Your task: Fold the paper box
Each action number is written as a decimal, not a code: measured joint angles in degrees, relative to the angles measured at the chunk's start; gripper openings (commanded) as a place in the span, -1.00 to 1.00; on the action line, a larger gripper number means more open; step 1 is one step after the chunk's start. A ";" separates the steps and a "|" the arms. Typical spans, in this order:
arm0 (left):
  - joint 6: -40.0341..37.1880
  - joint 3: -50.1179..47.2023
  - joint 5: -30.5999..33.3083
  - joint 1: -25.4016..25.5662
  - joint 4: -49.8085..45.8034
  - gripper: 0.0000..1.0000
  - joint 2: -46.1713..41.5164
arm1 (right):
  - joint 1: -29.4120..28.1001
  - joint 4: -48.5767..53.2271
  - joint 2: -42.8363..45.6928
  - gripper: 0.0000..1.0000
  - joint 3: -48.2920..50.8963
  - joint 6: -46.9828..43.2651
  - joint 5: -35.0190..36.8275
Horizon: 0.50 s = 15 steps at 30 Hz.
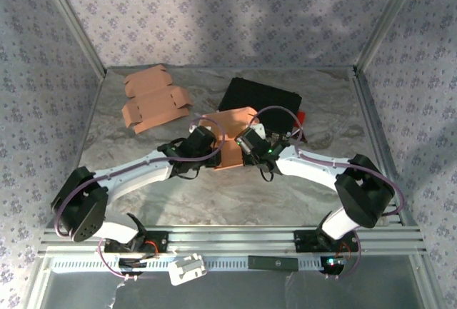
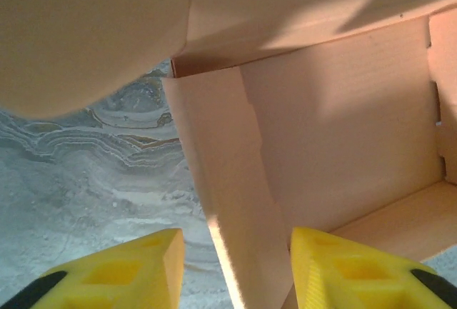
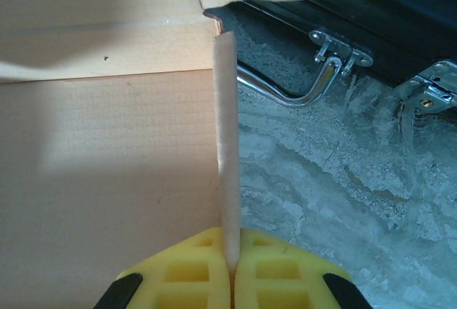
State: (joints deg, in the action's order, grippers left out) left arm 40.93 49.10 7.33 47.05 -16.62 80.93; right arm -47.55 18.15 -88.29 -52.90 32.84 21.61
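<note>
Both sides of the paper box (image 1: 232, 138) are covered: our right gripper (image 3: 230, 252) pinches a wall edge (image 3: 227, 145), our left gripper (image 2: 235, 246) gapes half-wide astride a flap (image 2: 228, 180) just ahead, which we fear could buckle if squeezed off-crease.

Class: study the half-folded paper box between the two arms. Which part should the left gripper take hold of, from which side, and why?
Probably the upright side flap of the paper box, entered from its free edge. It stands thin and edge-on between the open fingers of the left gripper, so one finger fits each face. The right gripper pinches another wall the same way.
</note>
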 measured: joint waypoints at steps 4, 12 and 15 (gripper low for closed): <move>0.81 -0.15 0.90 0.13 1.62 -0.39 3.10 | 0.00 -0.02 -0.44 -1.00 0.00 0.48 -0.39; 2.08 -1.92 2.82 1.64 4.85 -0.51 8.37 | 0.04 -0.44 -2.12 -1.00 0.07 1.27 -1.73; 2.51 -1.90 4.13 2.78 4.83 -0.56 10.54 | 0.04 -0.39 -2.27 -1.00 0.17 1.27 -2.01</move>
State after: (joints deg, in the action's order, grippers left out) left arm 43.44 47.20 11.46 49.82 -11.79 91.46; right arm -47.51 17.76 -90.56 -52.73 34.11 19.59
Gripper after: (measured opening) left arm 0.235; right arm 0.064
